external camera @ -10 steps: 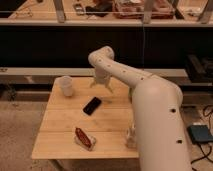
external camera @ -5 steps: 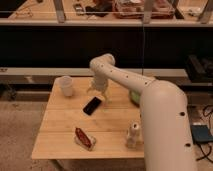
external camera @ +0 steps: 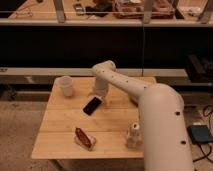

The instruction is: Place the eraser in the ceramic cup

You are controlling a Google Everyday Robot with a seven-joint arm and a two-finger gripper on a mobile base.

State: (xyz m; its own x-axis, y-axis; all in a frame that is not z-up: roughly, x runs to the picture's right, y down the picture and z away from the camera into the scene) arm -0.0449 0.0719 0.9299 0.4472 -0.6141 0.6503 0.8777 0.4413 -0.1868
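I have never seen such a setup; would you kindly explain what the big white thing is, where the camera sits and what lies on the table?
One camera looks down on a wooden table; where it is mounted does not show. The big white shape is the robot's arm, reaching in from the lower right. At its tip is the gripper, its grasping tool, low over the table by the far end of the eraser, a flat black block. The eraser lies flat on the wood; whether the gripper touches it I cannot tell. To the left stands the ceramic cup, small, white and upright, apart from the eraser. Near the front edge are a red-brown packet and a silvery can.
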